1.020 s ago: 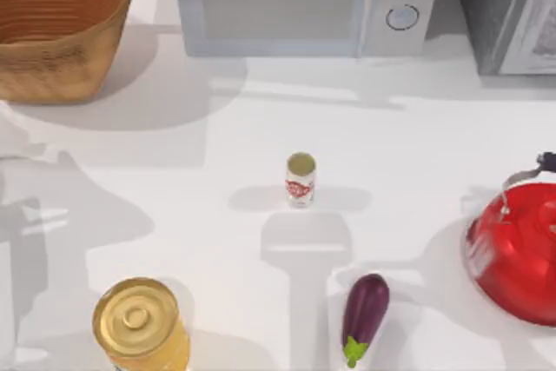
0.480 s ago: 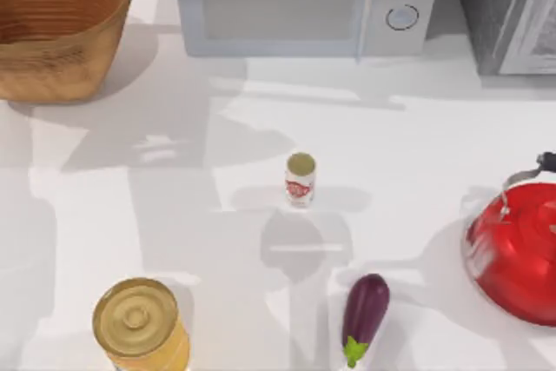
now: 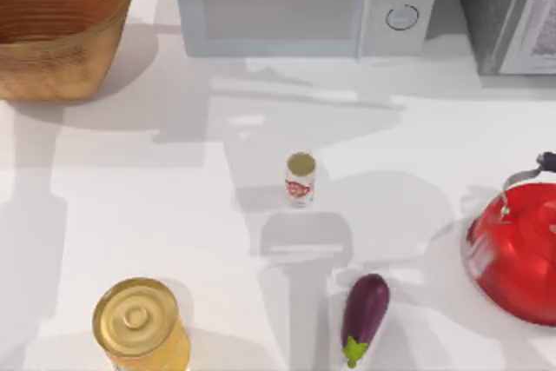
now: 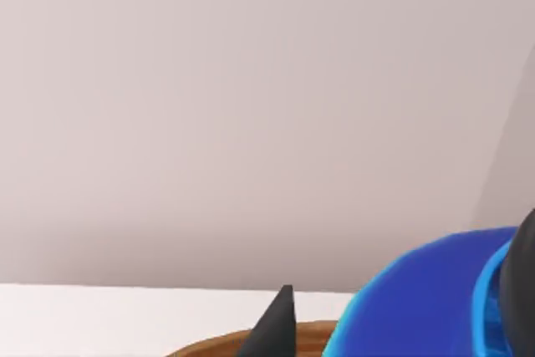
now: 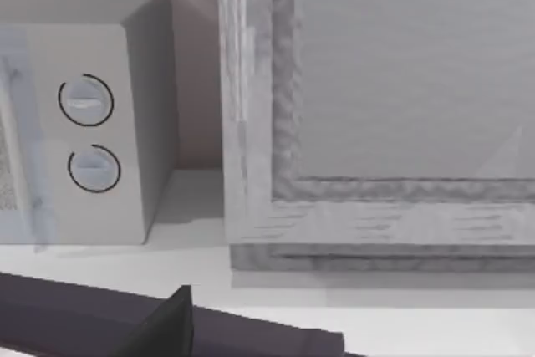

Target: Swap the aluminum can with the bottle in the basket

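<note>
Left wrist view: left gripper (image 4: 401,323) clamps the blue bottle (image 4: 426,307) above the basket (image 4: 209,347) rim. Shadows have shifted across the table (image 3: 130,197); can (image 3: 300,180) stands untouched mid-table, awaiting its turn.

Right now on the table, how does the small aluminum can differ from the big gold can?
The aluminum can is slim, far smaller than the gold can. The aluminum can has white sides with a red label; the gold can has shiny gold sides. The aluminum can stands mid-table; the gold can stands at the near edge, toward the left. The aluminum can's top is plain; the gold can's lid is ringed. Both stand upright, untouched.
</note>
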You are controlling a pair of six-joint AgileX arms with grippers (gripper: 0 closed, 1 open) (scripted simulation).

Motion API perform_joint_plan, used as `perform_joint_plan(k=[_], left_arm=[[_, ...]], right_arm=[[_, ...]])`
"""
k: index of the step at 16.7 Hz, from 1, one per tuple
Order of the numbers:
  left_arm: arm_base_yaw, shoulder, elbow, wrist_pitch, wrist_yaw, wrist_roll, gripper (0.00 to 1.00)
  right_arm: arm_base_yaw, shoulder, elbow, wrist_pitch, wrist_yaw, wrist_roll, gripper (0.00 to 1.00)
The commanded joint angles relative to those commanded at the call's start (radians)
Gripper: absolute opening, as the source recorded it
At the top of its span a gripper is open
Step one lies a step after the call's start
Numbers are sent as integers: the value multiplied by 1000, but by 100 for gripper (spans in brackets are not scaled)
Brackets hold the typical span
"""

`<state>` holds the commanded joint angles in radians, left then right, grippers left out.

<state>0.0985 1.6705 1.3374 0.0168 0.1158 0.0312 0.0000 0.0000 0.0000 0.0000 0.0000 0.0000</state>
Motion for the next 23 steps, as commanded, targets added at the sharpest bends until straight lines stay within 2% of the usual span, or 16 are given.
perform_joint_plan(k=[7,16,21,23], left_arm=[[2,0,9,-17,1,1,0],[-22,188,78,105,-12,-7,0],[-24,203,82,113,-14,-7,0],[-24,203,82,113,-14,-7,15]], right_arm=[[0,0,0,0,0,0,100],[0,0,0,0,0,0,100],[0,0,0,0,0,0,100],[0,0,0,0,0,0,100]])
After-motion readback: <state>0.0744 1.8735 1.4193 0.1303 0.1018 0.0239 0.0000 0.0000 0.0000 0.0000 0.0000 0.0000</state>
